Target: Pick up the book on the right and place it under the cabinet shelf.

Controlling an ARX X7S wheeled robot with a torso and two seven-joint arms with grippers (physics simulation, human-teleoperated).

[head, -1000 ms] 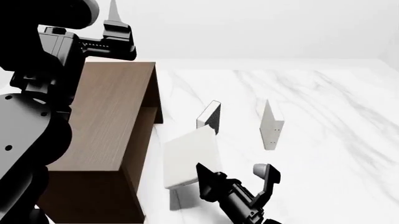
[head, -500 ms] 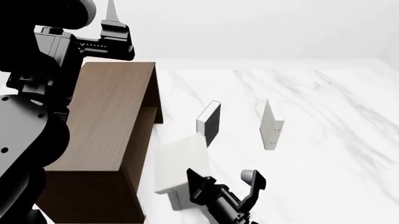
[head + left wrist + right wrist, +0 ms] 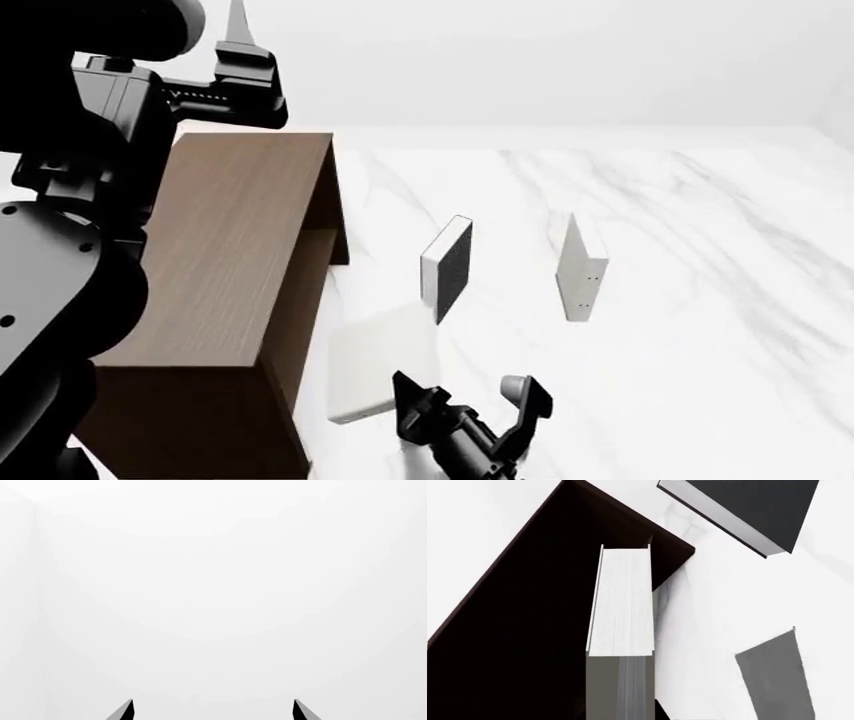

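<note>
Spread beneath everything, a white marbled tabletop (image 3: 694,300). At the left, filling much of the head view, the cabinet shelf (image 3: 234,290), dark wood-grain, open side facing the books. Farther back, upright and apart, a black-covered book (image 3: 447,265) and another pale book (image 3: 581,265). Just beside the cabinet's open side, lifted clear of the tabletop and tilted, the book (image 3: 380,365), pale and thin; page block edge-on in the right wrist view (image 3: 622,605), against the dark opening. Probably light, stiff, smooth-covered, so liable to slip or swing; best taken across the covers near one edge. Right gripper (image 3: 467,400) low in the head view, clamped on one edge of the book. Left gripper (image 3: 212,711) raised above the cabinet, fingers spread wide, nothing between them.
</note>
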